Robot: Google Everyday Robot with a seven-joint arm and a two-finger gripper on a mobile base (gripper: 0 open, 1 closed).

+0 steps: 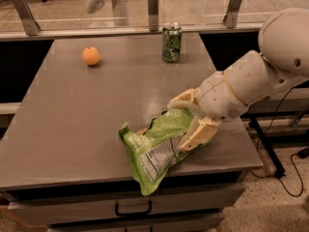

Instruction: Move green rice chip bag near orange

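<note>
The green rice chip bag (154, 149) is a crinkled light-green foil bag with a white label panel. It lies at the table's front edge, right of centre, its lower corner hanging over the edge. My gripper (186, 122) is shut on the bag's right end, one cream finger (179, 99) above it and one (199, 135) below. The orange (91, 55) sits far off at the back left of the table.
A green soda can (171, 43) stands at the back, right of centre. The grey table (82, 124) has drawers below its front edge. A glass barrier with metal posts (153, 6) runs behind the table. Cables and a stand are on the floor at right.
</note>
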